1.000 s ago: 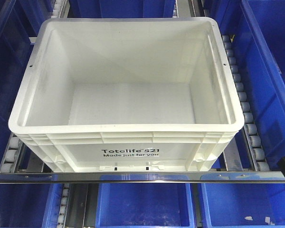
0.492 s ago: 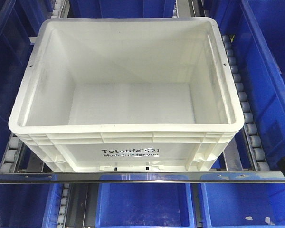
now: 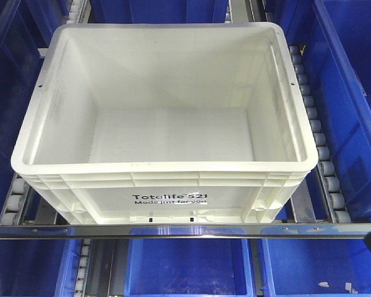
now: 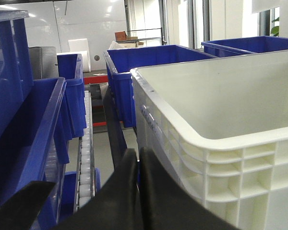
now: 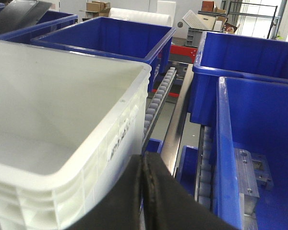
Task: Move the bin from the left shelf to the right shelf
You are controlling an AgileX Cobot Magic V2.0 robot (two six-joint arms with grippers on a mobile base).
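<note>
White plastic, empty inside, the bin (image 3: 164,124) sits on the roller rails of the shelf (image 3: 318,154), its printed front wall just behind the steel front bar (image 3: 185,231). The left gripper (image 4: 138,165) has its jaws pressed together short of the bin; the right gripper (image 5: 143,168) likewise has its jaws together in front of the shelf, off to the right and clear of the bin. Blue bins (image 3: 352,93) flank both sides.

Bright even overhead light, glare on steel front bar (image 3: 185,231), wrist views' near claws blurred, bg windows blown out
</note>
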